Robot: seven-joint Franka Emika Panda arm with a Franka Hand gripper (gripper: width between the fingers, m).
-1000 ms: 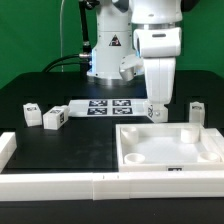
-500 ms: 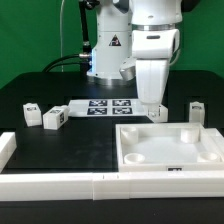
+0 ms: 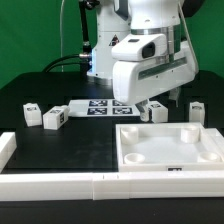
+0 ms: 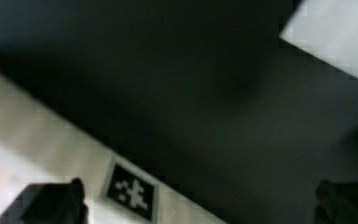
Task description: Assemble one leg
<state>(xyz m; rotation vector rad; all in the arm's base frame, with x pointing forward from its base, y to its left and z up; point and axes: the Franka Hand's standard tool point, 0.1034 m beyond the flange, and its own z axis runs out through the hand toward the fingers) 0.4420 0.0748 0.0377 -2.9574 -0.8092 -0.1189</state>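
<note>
Several small white legs with tags stand on the black table: two at the exterior view's left (image 3: 32, 113) (image 3: 54, 118), one at the right (image 3: 196, 110), and one (image 3: 157, 112) just behind the large white panel (image 3: 170, 150). My gripper (image 3: 161, 102) hangs right above that middle leg. In the blurred wrist view the gripper (image 4: 202, 205) is open, its dark fingertips (image 4: 51, 205) wide apart with mostly black table between them. A white surface with a square tag (image 4: 131, 190) lies beside one finger; I cannot tell what it is.
The marker board (image 3: 105, 107) lies flat behind the legs. A low white rail (image 3: 90, 184) runs along the front, with a white block (image 3: 7, 148) at its left end. The robot base (image 3: 108, 50) stands at the back.
The gripper was upright over the middle leg; now the hand has turned, still above that leg. The legs and panel have not moved.
</note>
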